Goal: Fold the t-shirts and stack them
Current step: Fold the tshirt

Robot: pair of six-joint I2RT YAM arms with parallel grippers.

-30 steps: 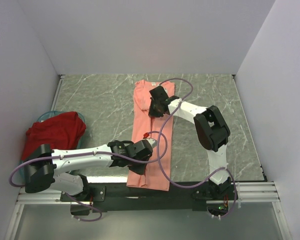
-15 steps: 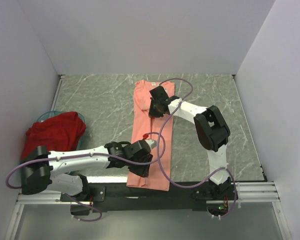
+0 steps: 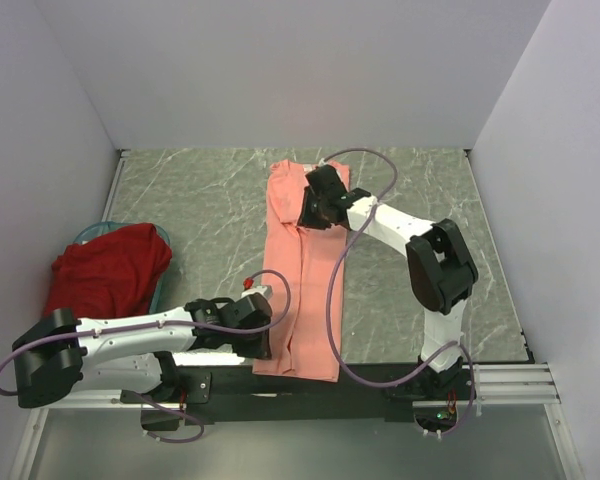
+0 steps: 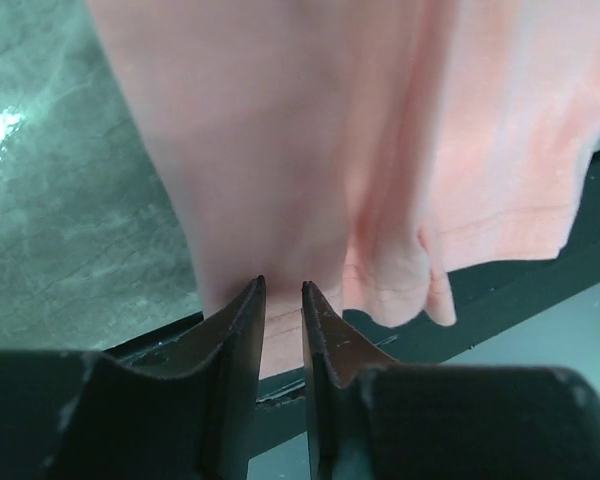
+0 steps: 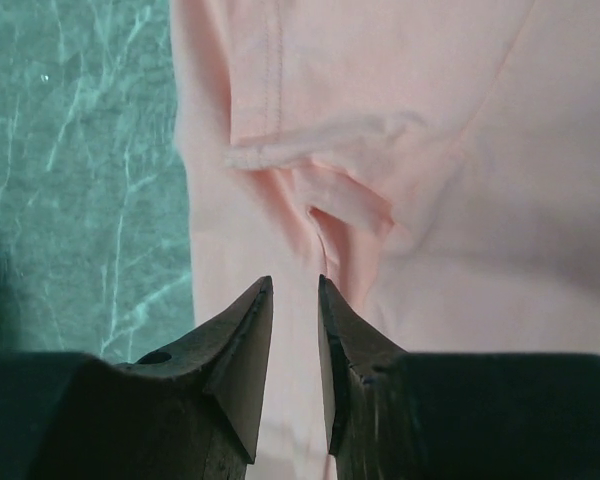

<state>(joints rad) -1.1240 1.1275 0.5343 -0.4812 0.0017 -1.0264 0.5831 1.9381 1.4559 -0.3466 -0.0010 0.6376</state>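
L gripper (image 4: pixel 282 295): pulled back to near hem of salmon-pink shirt (image 3: pixel 305 285), which lies lengthwise mid-table; jaws narrow, empty. R gripper (image 5: pixel 295 290): at collar end, jaws cracked apart, prev. shut. Dark red shirt (image 3: pixel 110 270): unchanged, on basket (image 3: pixel 92 233).

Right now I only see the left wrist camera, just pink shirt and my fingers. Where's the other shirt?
Observer: The red shirt is heaped on the basket, off to the left.
Operator: What's my other arm doing?
Observer: The right fingers are at the far end of the pink shirt, slightly apart.
Operator: Is the pink one folded yet?
Observer: It lies as one long narrow strip, running from back to front.
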